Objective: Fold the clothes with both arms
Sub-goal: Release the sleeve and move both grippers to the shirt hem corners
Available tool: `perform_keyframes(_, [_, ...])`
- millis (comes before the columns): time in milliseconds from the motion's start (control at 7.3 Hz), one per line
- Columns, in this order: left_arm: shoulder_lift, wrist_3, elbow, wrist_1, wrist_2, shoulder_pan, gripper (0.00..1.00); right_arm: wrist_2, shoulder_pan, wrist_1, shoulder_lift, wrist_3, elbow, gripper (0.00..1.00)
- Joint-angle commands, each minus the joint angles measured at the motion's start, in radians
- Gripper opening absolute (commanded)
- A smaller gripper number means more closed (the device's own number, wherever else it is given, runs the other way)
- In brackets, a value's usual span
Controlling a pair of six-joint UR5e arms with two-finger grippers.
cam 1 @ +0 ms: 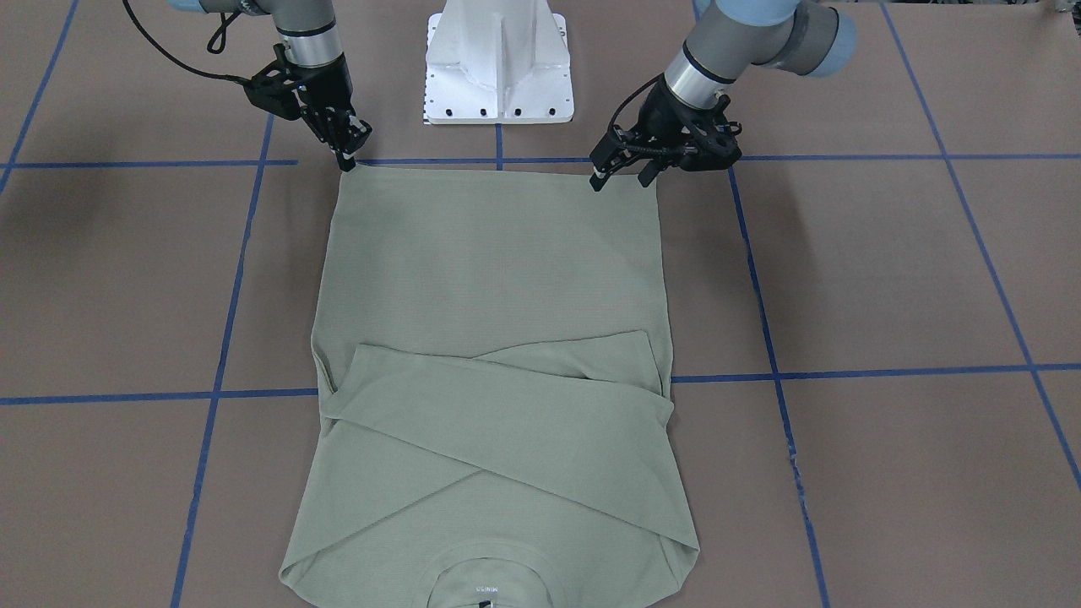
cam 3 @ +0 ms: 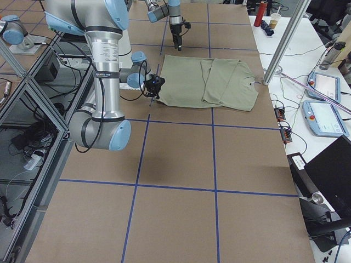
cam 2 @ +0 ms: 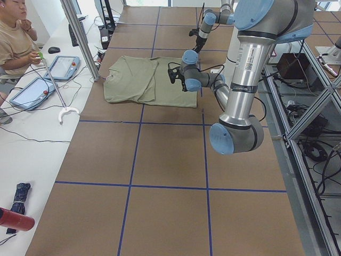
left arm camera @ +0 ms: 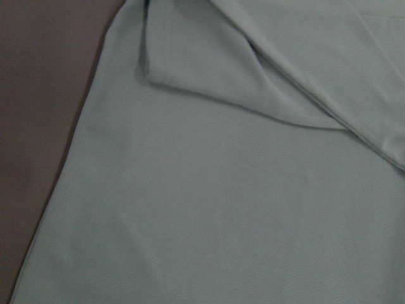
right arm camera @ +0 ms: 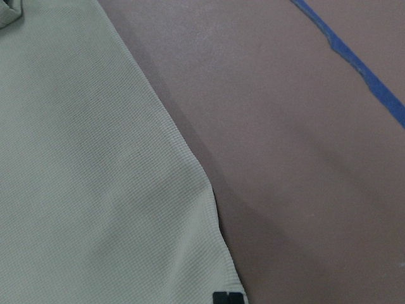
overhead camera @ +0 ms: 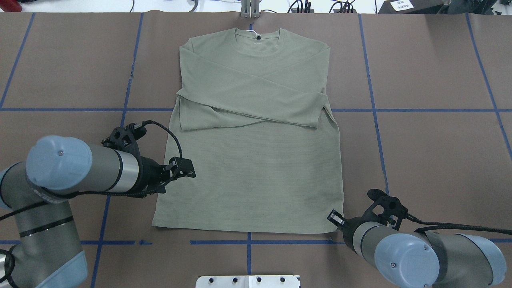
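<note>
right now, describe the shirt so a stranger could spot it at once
On the brown table with blue tape lines, look just ahead of the white base. The shirt lies flat there, sleeves crossed over its chest; it's the only pale green cloth on the table.

The shirt (cam 1: 490, 279) has its collar (cam 1: 486, 566) cut off by the front view's bottom edge.
</note>
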State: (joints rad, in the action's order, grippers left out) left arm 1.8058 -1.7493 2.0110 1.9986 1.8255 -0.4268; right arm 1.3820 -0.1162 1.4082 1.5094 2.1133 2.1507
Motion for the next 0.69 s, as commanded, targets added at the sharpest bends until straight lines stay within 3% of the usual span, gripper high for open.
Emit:
perform_keyframes(0, [-0.011, -0.033, 0.058, -0.231, -0.133, 0.110, 0.90, 0.000, 0.001, 0.000, 0.000, -0.001, 0.005, 0.00])
perform_keyframes(548, [-0.068, -0.032, 0.045, -0.244, -0.195, 0.171, 0.68, 0.000, 0.001, 0.000, -0.005, -0.001, 0.005, 0.00])
